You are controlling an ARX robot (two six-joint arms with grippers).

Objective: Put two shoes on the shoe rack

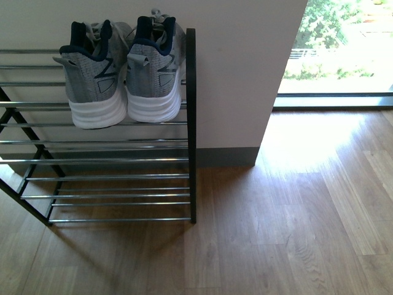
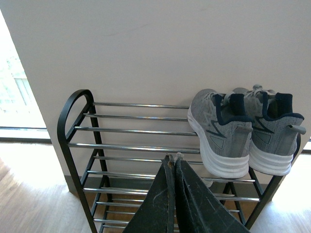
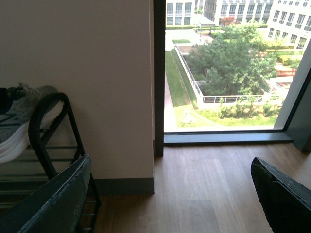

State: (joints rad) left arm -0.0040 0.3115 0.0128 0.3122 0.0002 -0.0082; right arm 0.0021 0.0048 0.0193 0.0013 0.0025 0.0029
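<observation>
Sneakers (image 1: 123, 80) on rack (image 1: 191, 123), toes hidden from front; left jaws pressed together, right jaws wide.

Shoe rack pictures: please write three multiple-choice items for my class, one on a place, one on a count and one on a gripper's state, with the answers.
1. Where are the grey sneakers?
A) on the floor
B) on an upper tier of the shoe rack
C) on its lowest tier

2. How many shoes sit on the rack?
A) one
B) two
C) four

3. How is the left gripper?
A) shut, holding nothing
B) wide open
C) shut on a sneaker

Answers:
1 B: their white soles rest on the high rods.
2 B: one pair stands side by side.
3 A: its fingers meet with nothing between them.
</observation>
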